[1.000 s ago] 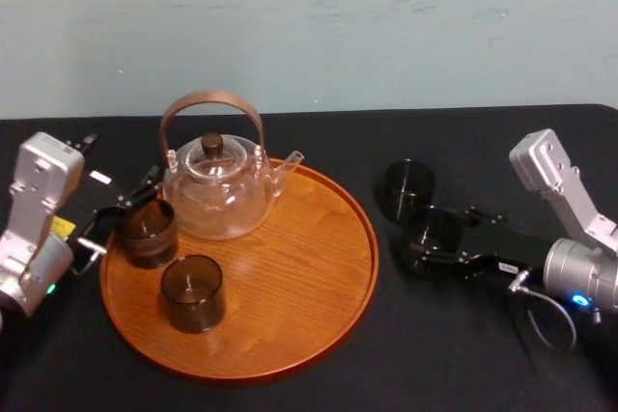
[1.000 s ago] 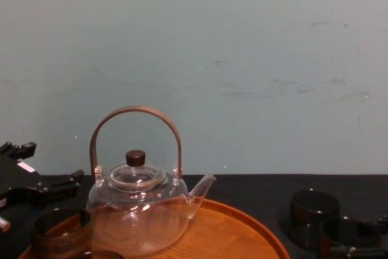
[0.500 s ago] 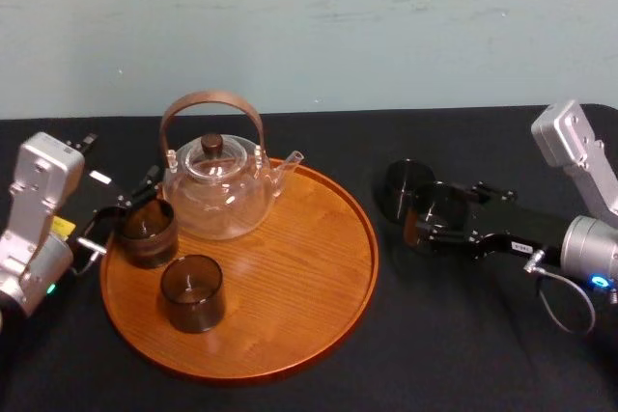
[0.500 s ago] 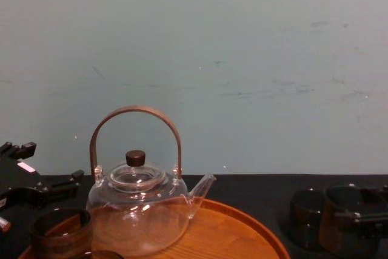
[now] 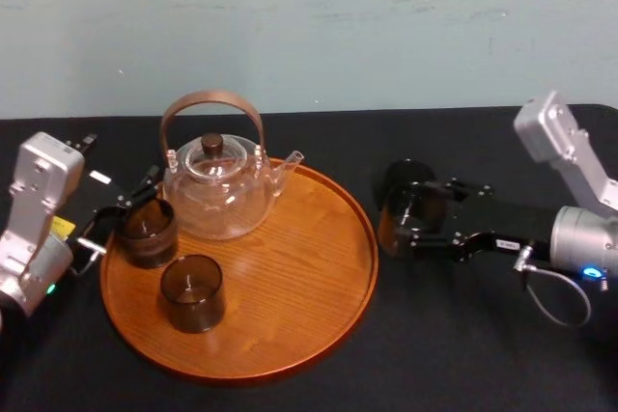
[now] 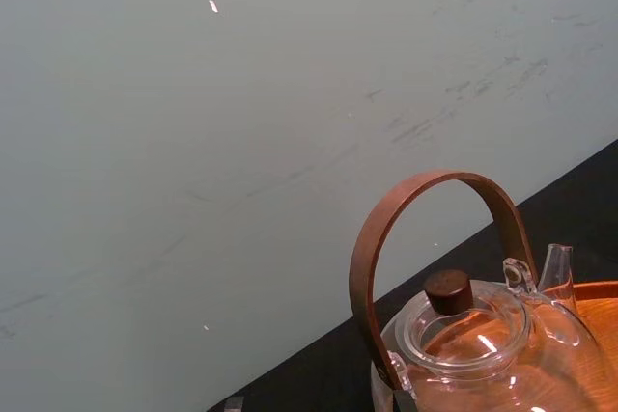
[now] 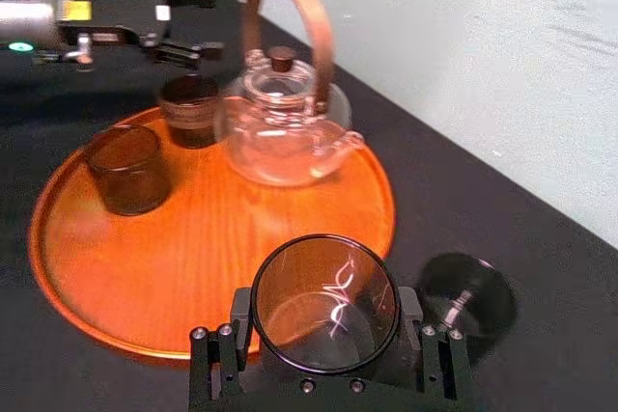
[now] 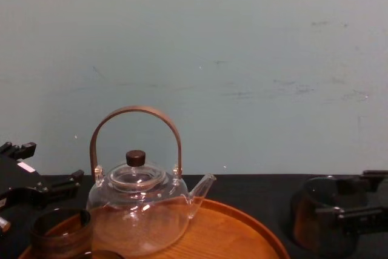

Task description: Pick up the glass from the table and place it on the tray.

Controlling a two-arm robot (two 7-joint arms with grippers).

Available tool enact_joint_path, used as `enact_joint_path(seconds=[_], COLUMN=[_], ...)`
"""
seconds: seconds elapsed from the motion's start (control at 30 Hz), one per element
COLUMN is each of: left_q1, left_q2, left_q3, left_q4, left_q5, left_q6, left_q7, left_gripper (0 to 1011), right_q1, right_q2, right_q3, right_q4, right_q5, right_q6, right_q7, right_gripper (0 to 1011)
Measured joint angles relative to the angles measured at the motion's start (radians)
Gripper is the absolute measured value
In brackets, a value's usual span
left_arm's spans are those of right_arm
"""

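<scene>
Grasp: right claw point(image 5: 404, 226) clenched on dark smoked round glass point(image 7: 325, 301)
Just beside round orange-brown wooden tray point(image 5: 290, 277); left claw point(image 5: 126, 211) spread.

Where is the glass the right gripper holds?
Head view: the glass is in the right gripper, just right of the tray's rim, another glass close behind.
</scene>
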Motion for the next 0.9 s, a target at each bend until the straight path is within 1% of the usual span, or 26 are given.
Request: enact_joint_path(seconds=[0.03,0.07,0.17,0.27,0.33,0.5,0.9], left_q1=[0.0,0.0,0.0,0.0,0.0,0.0,0.0], left_q2=[0.0,0.0,0.0,0.0,0.0,0.0,0.0], left_q3=[0.0,0.0,0.0,0.0,0.0,0.0,0.0], left_q4=[0.0,0.0,0.0,0.0,0.0,0.0,0.0], left_q5=[0.0,0.0,0.0,0.0,0.0,0.0,0.0], left_q6=[0.0,0.0,0.0,0.0,0.0,0.0,0.0], left_q7=[0.0,0.0,0.0,0.0,0.0,0.0,0.0], left_gripper=[1002,1001,1001,1001,1001,1001,1001], right_q1=[0.009,0.009,0.032,0.043,0.057,0.074,0.108], right_q2=[-0.001,-0.001,-0.01,-0.018,-0.031,-0.049,-0.096], right_q3=[-0.011,-0.011,-0.04,-0.056,-0.079,-0.112,-0.177], right_q4=[0.003,0.003,0.011,0.017,0.024,0.03,0.049], right_q5=[-0.001,-0.001,-0.005,-0.008,-0.012,-0.019,-0.034], right_q6=[-0.004,-0.004,-0.015,-0.02,-0.028,-0.04,-0.06], right_q7=[0.008,0.008,0.025,0.032,0.04,0.053,0.067], right_gripper=[899,899,899,899,899,899,900])
